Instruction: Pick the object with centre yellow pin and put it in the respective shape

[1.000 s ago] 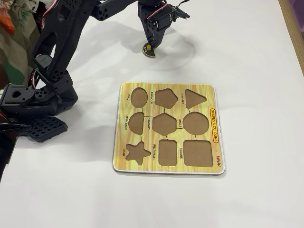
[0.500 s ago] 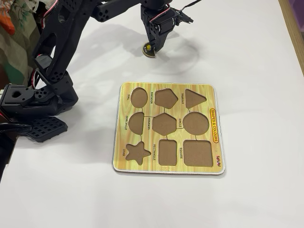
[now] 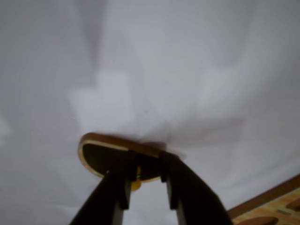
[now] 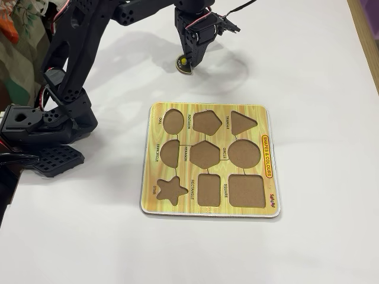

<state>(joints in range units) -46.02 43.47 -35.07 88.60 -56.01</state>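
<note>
- The claw (image 4: 187, 60) is reaching down at the far side of the white table (image 4: 308, 71), and its two dark fingers (image 3: 115, 187) are standing narrow around the small yellow knob of the half-round piece (image 4: 185, 64).
- In the wrist view the knob (image 3: 135, 183) is showing between the fingertips (image 3: 174, 185), with the piece (image 3: 101, 154) sitting just under them, its dark face and pale brown rim blurred; whether it is resting on the table or lifted slightly cannot be told.
- The yellow puzzle board (image 4: 269, 155) is lying flat nearer the camera, well apart from the piece.
- The semicircle hole (image 4: 170, 152) is sitting empty in the board's left column, between the oval hole (image 4: 173, 121) and the star hole (image 4: 172, 190).
</note>
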